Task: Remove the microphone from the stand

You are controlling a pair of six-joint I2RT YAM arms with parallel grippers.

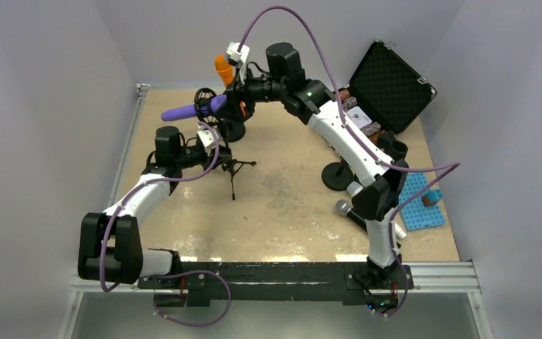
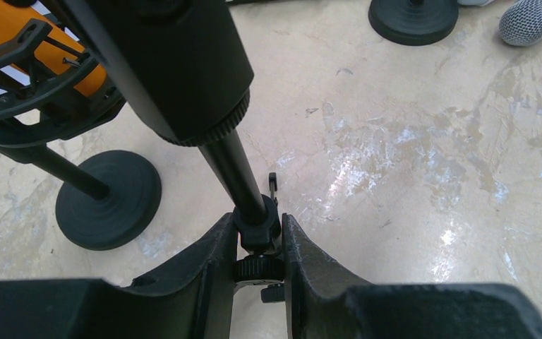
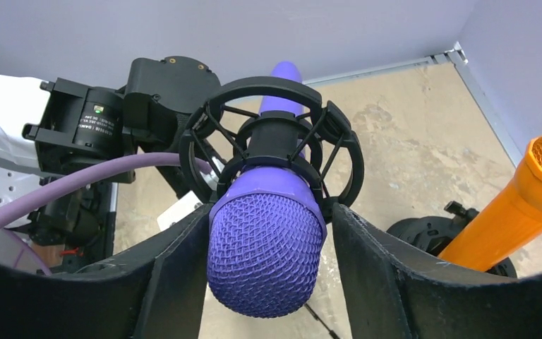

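Beige table (image 1: 289, 205) holds a purple microphone (image 3: 265, 247) toward 11 o'clock, its head between the parted jaws of the right gripper (image 3: 268, 212). At 9 o'clock the left gripper (image 2: 260, 244) clamps the pole of the stand (image 2: 236, 169).

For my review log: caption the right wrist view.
Right tool flanks purple microphone head, seated in black shock mount.

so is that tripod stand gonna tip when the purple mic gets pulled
Probably top-heavy: the mic sticks out sideways high on a thin stand with small legs. It likely won't tip, since the left gripper clamps the stem. The shock mount hugs the mic, so expect some drag.
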